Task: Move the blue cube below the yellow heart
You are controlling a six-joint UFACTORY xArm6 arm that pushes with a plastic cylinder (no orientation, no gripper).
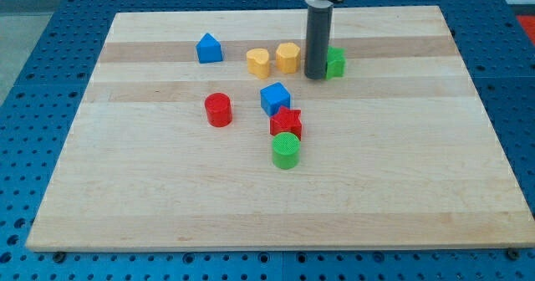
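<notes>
Blue plastic cube: mid-board, already just below yellow plastic heart; slight leftward nudge possibly remaining. My tip: near top edge, carrying nothing, apart.

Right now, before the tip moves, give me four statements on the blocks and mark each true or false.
1. The blue cube touches the red star. True.
2. My tip rests against the blue cube. False: it stands beside the green block, at the view's top.
3. The yellow heart lies left of the yellow hexagon. True.
4. The red cylinder sits on the green cylinder. False: they lie apart.
</notes>
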